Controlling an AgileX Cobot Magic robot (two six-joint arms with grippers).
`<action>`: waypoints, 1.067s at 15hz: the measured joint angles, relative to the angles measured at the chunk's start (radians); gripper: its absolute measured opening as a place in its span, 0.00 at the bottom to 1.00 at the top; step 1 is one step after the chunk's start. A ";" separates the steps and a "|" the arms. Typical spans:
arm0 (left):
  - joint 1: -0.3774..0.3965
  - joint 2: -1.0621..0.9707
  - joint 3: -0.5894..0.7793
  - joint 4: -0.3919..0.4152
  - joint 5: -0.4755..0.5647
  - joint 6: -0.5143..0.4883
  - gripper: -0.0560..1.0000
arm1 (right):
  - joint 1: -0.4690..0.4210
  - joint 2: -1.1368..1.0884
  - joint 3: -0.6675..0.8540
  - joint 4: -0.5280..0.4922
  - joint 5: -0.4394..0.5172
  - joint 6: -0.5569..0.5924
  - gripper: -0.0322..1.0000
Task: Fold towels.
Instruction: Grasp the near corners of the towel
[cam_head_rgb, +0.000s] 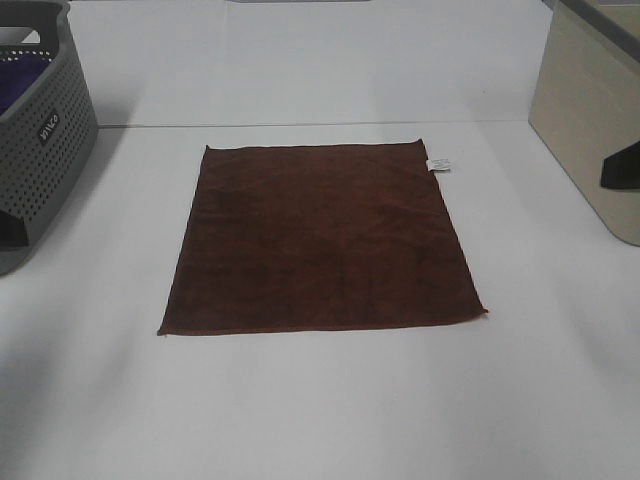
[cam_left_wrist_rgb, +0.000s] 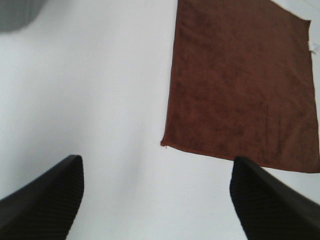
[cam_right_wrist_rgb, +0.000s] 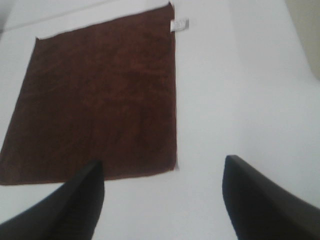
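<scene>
Towel (cam_head_rgb: 325, 240): dark reddish-brown microfibre square, spread flat in a single layer on the white table (cam_head_rgb: 320, 420), hems stitched, small white tag (cam_head_rgb: 439, 164) sticking out at one far corner. Only a bit of each gripper shows in the exterior high view, so finger info is from the wrist cams only. L gripper (cam_left_wrist_rgb: 157, 160): both black ribbed fingers (cam_left_wrist_rgb: 50, 200) spread wide, nothing between them, nothing held. Towel lies ahead of the fingers, and its nearest corner sits just ahead of the gap between the tips. One fingertip overlaps the near hem in the picture, the other is over bare table well clear of the cloth. Can't tell whether that tip touches the cloth. R gripper (cam_right_wrist_rgb: 163, 161): same story, fingers (cam_right_wrist_rgb: 250, 200) wide apart, gap empty. Towel is ahead of them, and its near hem and corner fall inside the gap. One tip overlaps the cloth, the other is over bare table beside the towel's side edge. The tag is at the corner farthest ahead of these fingers, on the side of the tip that is over bare table. Contact w/ cloth again not clear. Off the towel: grey perforated basket (cam_head_rgb: 40, 130) on the L gripper's side w/ something purple (cam_head_rgb: 20, 75) inside, and a beige bin (cam_head_rgb: 590, 110) on the R gripper's side. Both stand well apart from the cloth.
</scene>
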 joint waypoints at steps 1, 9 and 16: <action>0.000 0.043 -0.010 -0.021 -0.001 0.021 0.77 | 0.000 0.095 -0.029 0.003 0.030 0.000 0.65; 0.000 0.604 -0.281 -0.262 0.144 0.309 0.77 | -0.010 0.675 -0.290 0.090 0.249 -0.170 0.65; 0.000 0.876 -0.362 -0.589 0.232 0.604 0.77 | -0.153 1.005 -0.354 0.415 0.357 -0.549 0.78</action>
